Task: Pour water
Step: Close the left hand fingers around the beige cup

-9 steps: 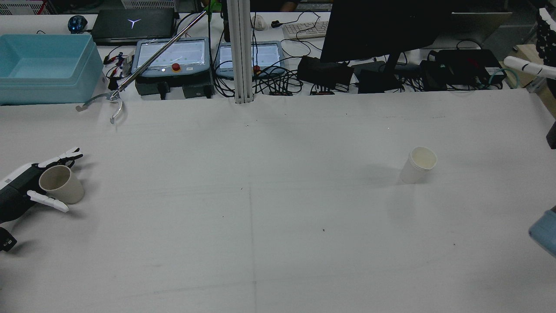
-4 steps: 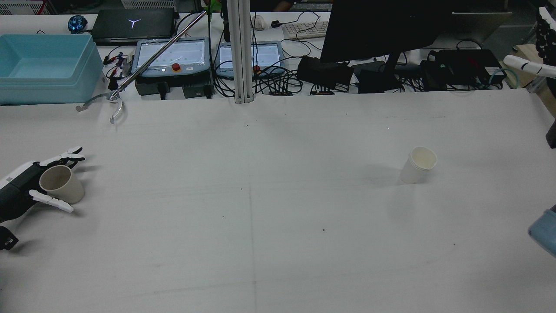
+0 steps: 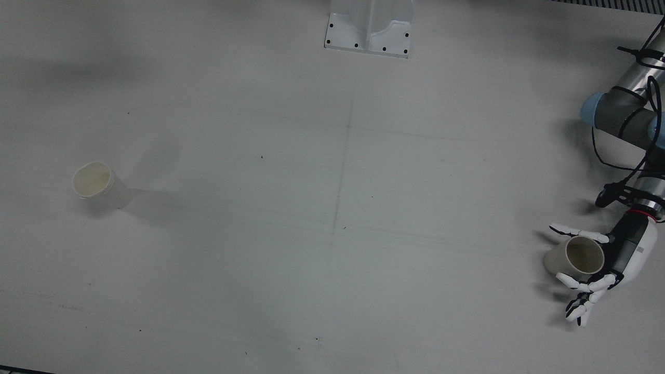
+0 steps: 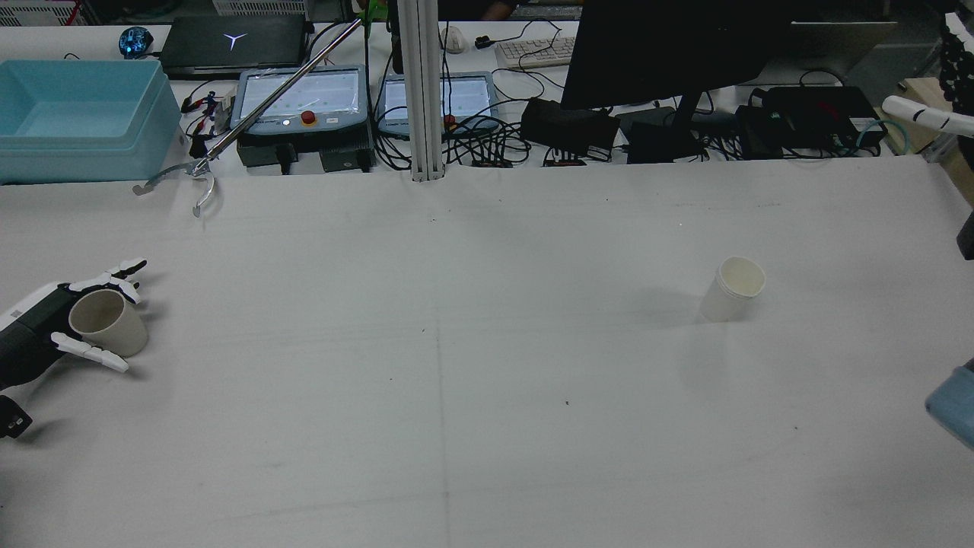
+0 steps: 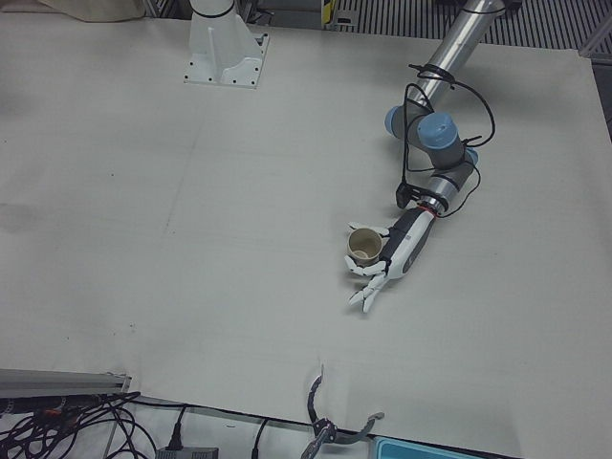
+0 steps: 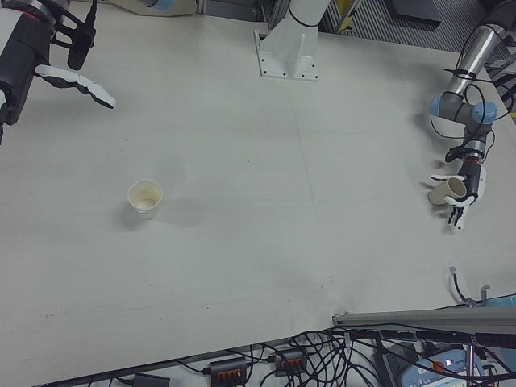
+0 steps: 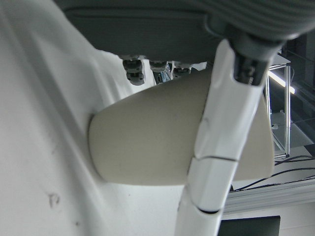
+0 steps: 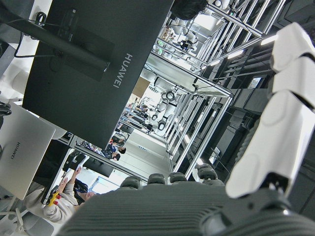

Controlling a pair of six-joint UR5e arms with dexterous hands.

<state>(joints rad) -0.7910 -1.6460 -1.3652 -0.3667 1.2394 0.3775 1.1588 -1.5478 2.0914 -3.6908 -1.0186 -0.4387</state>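
Left hand (image 4: 46, 327) fingers closer than before around upright beige cup (image 4: 106, 323), mouth upward, grip uncertain

The left hand's (image 4: 46, 327) white far-side fingers (image 4: 114, 278), at twelve o'clock of the beige paper cup (image 4: 106, 322), have drawn in against its rim since half a second ago.

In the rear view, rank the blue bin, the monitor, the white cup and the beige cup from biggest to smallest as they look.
1. Monitor, though cut off at the top.
2. Blue bin.
3. Beige cup.
4. White cup.
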